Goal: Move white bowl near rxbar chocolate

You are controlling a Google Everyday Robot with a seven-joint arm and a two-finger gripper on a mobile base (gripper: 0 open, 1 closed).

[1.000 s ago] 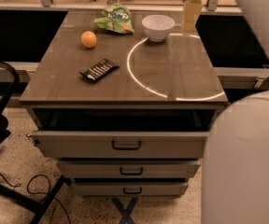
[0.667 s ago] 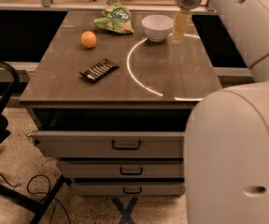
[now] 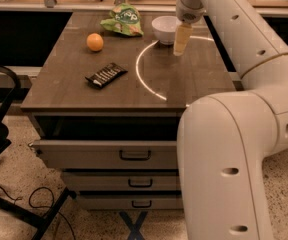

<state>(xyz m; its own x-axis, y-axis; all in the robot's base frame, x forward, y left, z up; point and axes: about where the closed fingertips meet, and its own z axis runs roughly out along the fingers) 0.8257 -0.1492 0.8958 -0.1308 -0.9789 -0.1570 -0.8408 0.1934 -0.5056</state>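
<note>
Hanging just right of white bowl (image 3: 164, 28), gripper (image 3: 181, 48) pointing down, how far open cannot be told, rxbar chocolate (image 3: 106, 75) flat, long axis diagonal, near-left to far-right.

White, smooth-shelled robot arm (image 3: 224, 174) fills the lower right foreground. Bulky near link stands roughly upright, small dark holes dotted along its shell. Bends at a rounded elbow joint (image 3: 279, 109) by the right edge, with a thin gold band just above it. Long forearm link (image 3: 234, 19) runs up and leftward toward top centre. Rounded white wrist (image 3: 190, 6) turns downward there. Pale yellowish end effector (image 3: 181, 46) hangs from the wrist, pointing almost straight down, slightly tilted, over the far right part of the brown wooden desk (image 3: 69, 79). Contact with the surface not discernible.
</note>
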